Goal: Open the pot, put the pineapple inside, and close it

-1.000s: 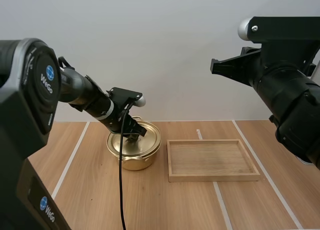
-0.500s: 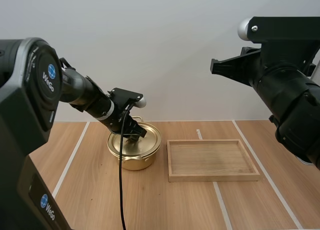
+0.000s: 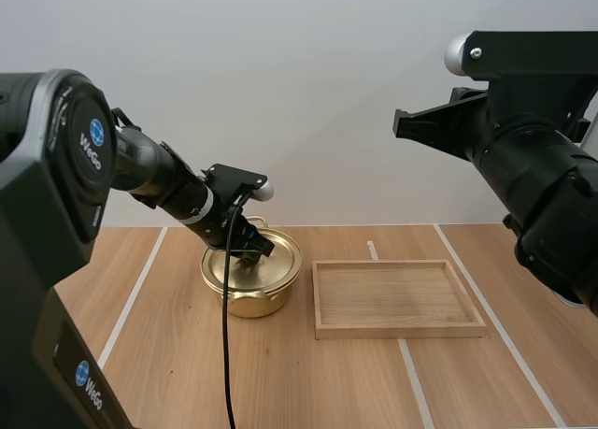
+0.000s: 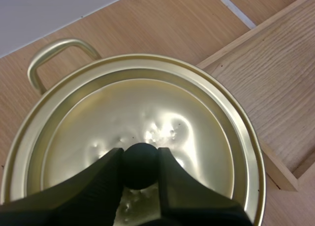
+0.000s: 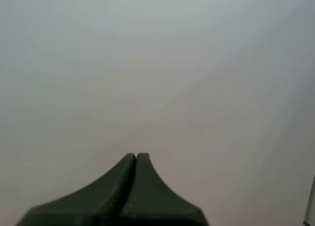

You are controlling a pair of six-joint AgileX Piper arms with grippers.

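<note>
A gold pot point(image 3: 250, 275) stands on the table left of centre, its gold lid point(image 4: 142, 127) seated on it. My left gripper point(image 3: 246, 251) reaches down onto the lid. In the left wrist view its two black fingers point(image 4: 108, 179) pinch the lid's black knob point(image 4: 140, 164) between them. One loop handle point(image 4: 56, 53) of the pot sticks out at the far side. My right gripper point(image 5: 136, 159) is held high against the pale wall, its fingers lying together as one wedge with nothing in them.
A shallow wooden tray point(image 3: 397, 298) lies just right of the pot, its near corner close to the pot's rim point(image 4: 275, 162). White tape lines point(image 3: 131, 303) run across the wooden table.
The pot and lid have shifted very slightly to the right under the left gripper. The right arm has stayed still.
</note>
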